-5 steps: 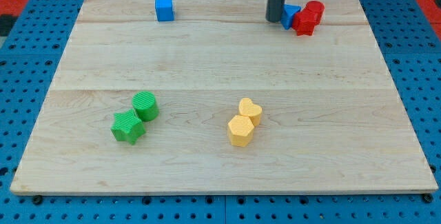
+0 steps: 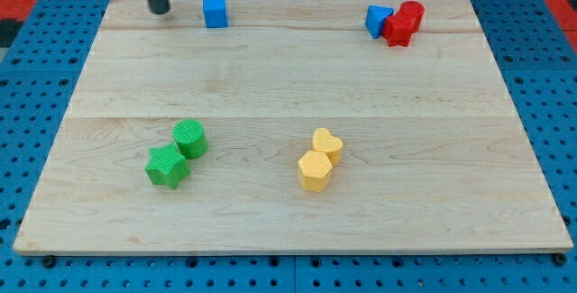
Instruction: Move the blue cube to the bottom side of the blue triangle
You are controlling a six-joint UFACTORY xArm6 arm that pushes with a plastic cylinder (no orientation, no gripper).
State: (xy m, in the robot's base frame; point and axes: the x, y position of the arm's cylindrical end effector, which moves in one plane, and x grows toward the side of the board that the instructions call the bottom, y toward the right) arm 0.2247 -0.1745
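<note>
The blue cube (image 2: 215, 11) sits near the top edge of the wooden board (image 2: 288, 212), left of centre. The blue triangle (image 2: 377, 20) lies near the top right, touching two red blocks (image 2: 403, 22) on its right. My tip (image 2: 159, 9) is on the board at the top left, a short way to the left of the blue cube and not touching it.
A green cylinder (image 2: 190, 137) and a green star block (image 2: 168, 166) sit together at the lower left. A yellow heart block (image 2: 327, 143) and a yellow hexagon block (image 2: 314, 170) sit together at lower centre.
My tip has moved from beside the blue triangle at the top right across to the top left, past the blue cube. No block has moved.
</note>
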